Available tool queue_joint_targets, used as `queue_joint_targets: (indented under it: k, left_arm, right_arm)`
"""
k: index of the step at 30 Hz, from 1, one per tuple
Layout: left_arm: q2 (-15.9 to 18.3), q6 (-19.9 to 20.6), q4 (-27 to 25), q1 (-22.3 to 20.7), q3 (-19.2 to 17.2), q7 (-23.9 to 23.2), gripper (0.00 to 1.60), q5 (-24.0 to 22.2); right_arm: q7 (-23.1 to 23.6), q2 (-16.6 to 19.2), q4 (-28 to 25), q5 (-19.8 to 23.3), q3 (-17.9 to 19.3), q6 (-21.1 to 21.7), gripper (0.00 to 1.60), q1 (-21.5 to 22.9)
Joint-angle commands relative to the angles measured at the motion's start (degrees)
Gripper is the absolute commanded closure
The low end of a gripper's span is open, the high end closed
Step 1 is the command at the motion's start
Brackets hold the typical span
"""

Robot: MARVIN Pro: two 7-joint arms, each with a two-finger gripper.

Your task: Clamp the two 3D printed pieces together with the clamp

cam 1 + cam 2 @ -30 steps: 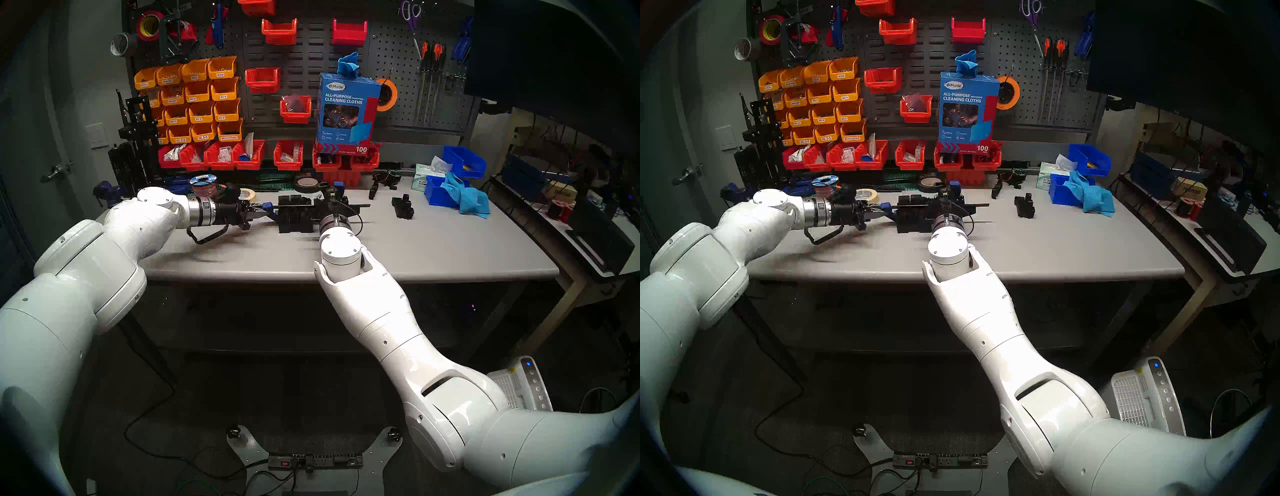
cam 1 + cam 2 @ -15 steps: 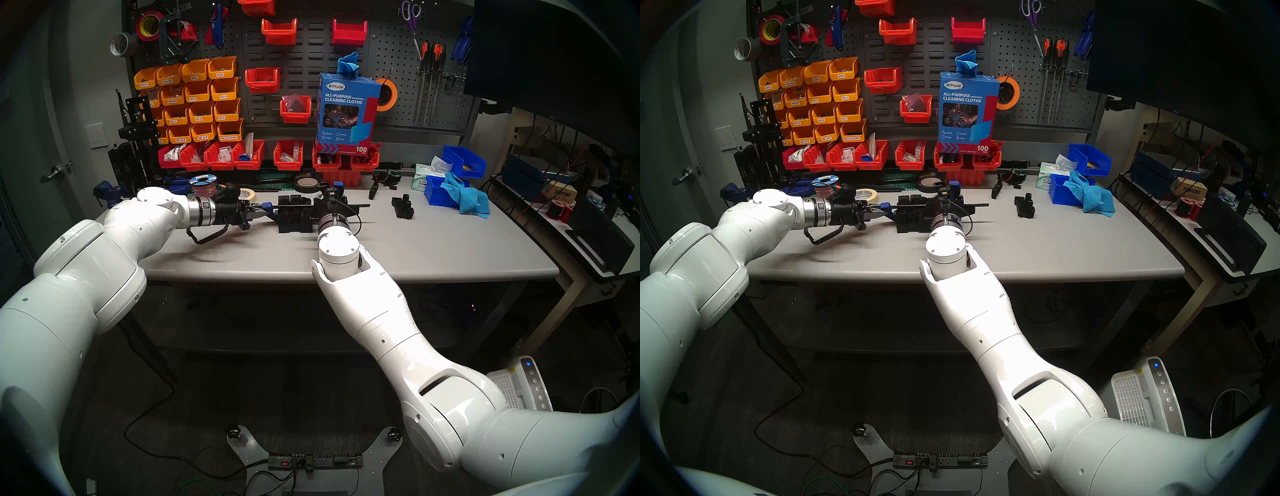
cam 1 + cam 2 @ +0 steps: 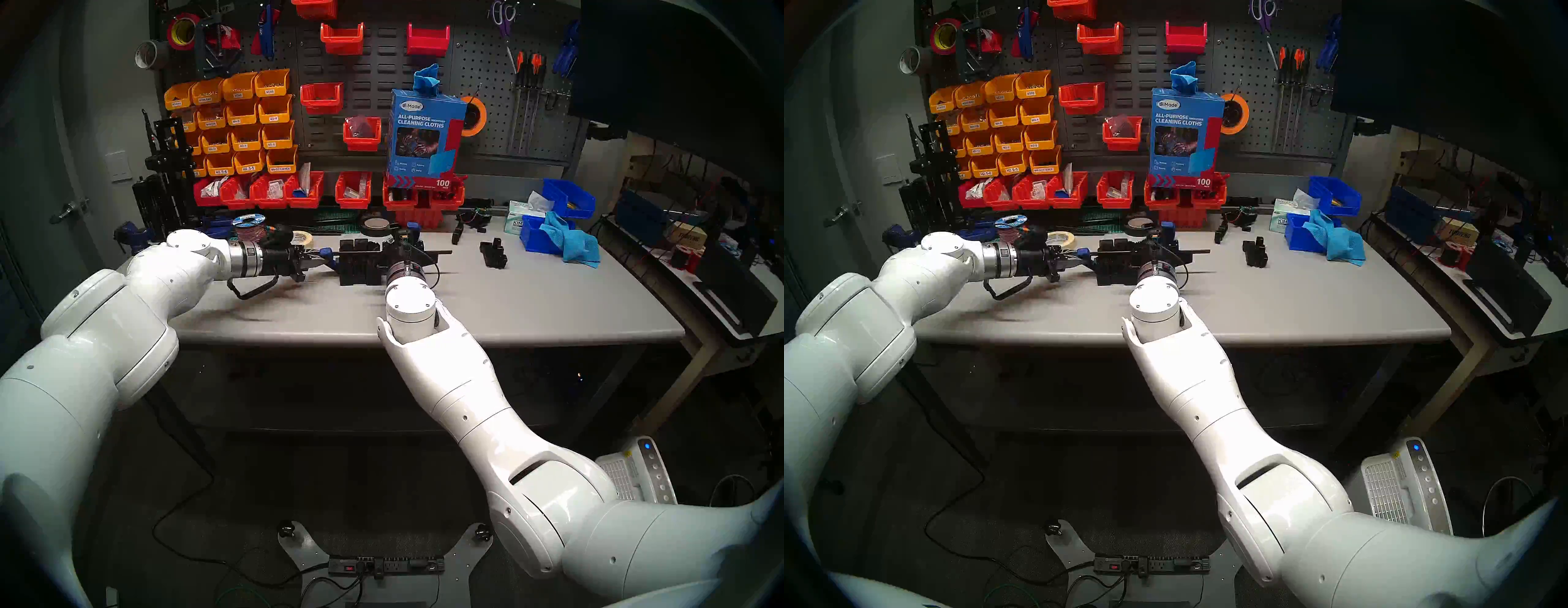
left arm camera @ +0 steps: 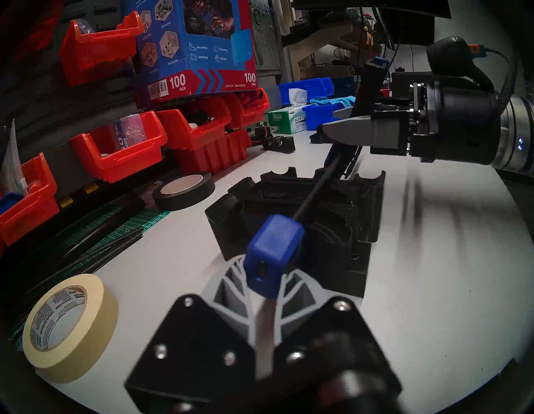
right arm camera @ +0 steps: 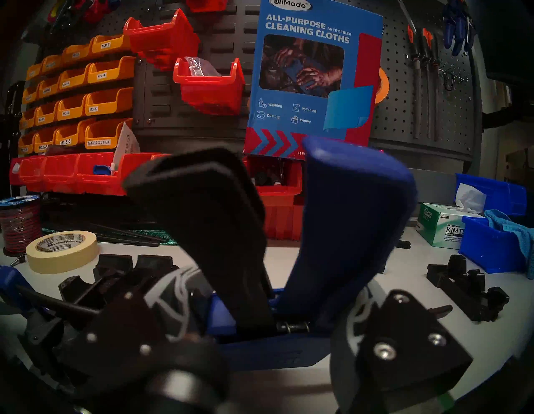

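Note:
The clamp's thin black bar [image 3: 437, 252] runs left to right just above the table. Its blue end jaw [image 4: 271, 254] sits between the fingers of my left gripper [image 3: 316, 262], which is shut on it. The trigger handle [image 5: 352, 219] stands upright, blue grip and black trigger together inside my right gripper [image 5: 274, 306], shut on them. The two 3D printed pieces [image 3: 360, 265], matte black blocks, stand side by side on the table under the bar [image 4: 315, 190], between the end jaw and the handle. Whether the jaws press on them is hidden.
A black stepped part [image 3: 494, 254] lies to the right. Behind the pieces are a roll of black tape [image 4: 185, 190], a roll of masking tape [image 4: 69, 326] and red bins [image 3: 305, 191]. A blue bin with a blue cloth [image 3: 568, 242] is at the far right.
My right wrist has drifted a little to the left, taking the clamp's handle with it. The left arm and the blue end jaw have stayed put.

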Motion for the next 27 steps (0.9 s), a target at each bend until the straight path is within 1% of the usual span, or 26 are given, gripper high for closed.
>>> queue_joint_targets:
  k: [1,15,16,17,19,20,21,22,27]
  left_arm:
    - [-1.5,0.2,-0.7,-0.6,0.0,-0.2,1.6,0.0]
    - [-1.5,0.2,-0.7,-0.6,0.0,-0.1,1.6,0.0]
    - [-1.5,0.2,-0.7,-0.6,0.0,-0.1,1.6,0.0]
    - [-1.5,0.2,-0.7,-0.6,-0.1,-0.1,1.6,0.0]
    - [-1.5,0.3,-0.7,-0.6,-0.1,-0.1,1.6,0.0]
    - [-1.5,0.3,-0.7,-0.6,-0.1,-0.1,1.6,0.0]
    - [-1.5,0.3,-0.7,-0.6,-0.1,-0.1,1.6,0.0]
    - [-1.5,0.3,-0.7,-0.6,-0.1,-0.1,1.6,0.0]
    - [-1.5,0.3,-0.7,-0.6,-0.1,-0.1,1.6,0.0]
  right_arm:
    - [1.2,-3.6,-0.3,0.5,-2.5,0.1,1.6,0.3]
    - [-0.2,-4.1,-0.3,1.1,-2.6,0.5,1.6,0.7]
    - [-0.3,-4.1,-0.3,1.1,-2.6,0.6,1.52,0.8]
    - [-0.4,-4.1,-0.3,1.2,-2.6,0.7,1.26,0.8]
    - [-0.6,-4.1,-0.3,1.3,-2.6,0.8,1.02,0.8]
    - [-0.7,-4.2,-0.3,1.4,-2.7,0.9,0.71,0.8]
    - [-0.7,-4.2,-0.3,1.5,-2.7,0.9,0.14,0.9]
    - [-0.7,-4.2,-0.2,1.6,-2.8,1.0,0.0,0.9]
    - [-0.7,-4.6,-0.1,2.1,-3.3,1.3,0.0,0.9]
